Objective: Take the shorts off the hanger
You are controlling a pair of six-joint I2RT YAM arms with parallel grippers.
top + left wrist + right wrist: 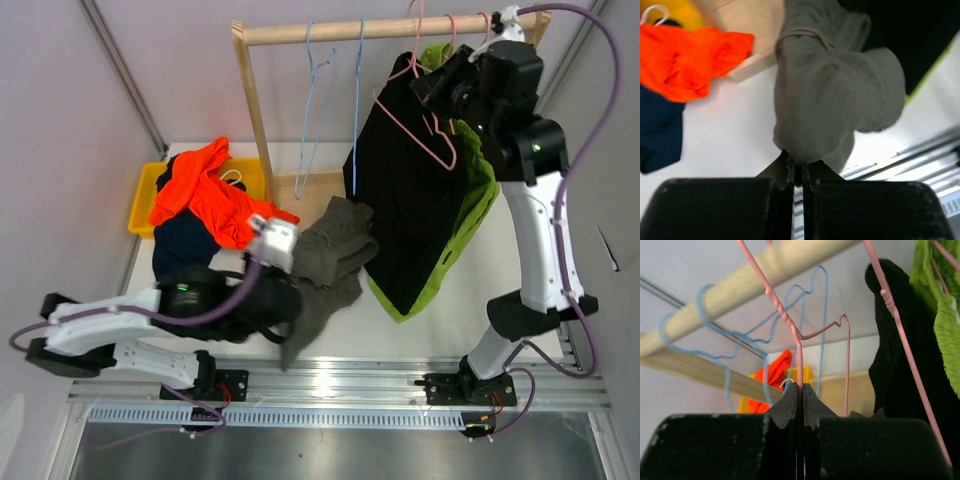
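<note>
My left gripper [798, 167] is shut on the olive-grey shorts [835, 110], which hang from it above the table in the top view [335, 250]. My right gripper [799, 392] is up at the wooden rail [380, 30], shut on the wire of a pink hanger [790, 325]. The black shorts [410, 200] hang on another pink hanger, with the lime green shorts [470, 215] hanging behind them. The orange shorts [205, 195] and navy shorts [180, 240] lie piled at the left.
Two bare light-blue hangers [330, 110] hang from the rail's left half. A yellow bin [145, 205] sits at the back left under the orange pile. The rack's wooden post [255, 110] and base board [310, 185] stand mid-table. A metal rail [340, 385] runs along the near edge.
</note>
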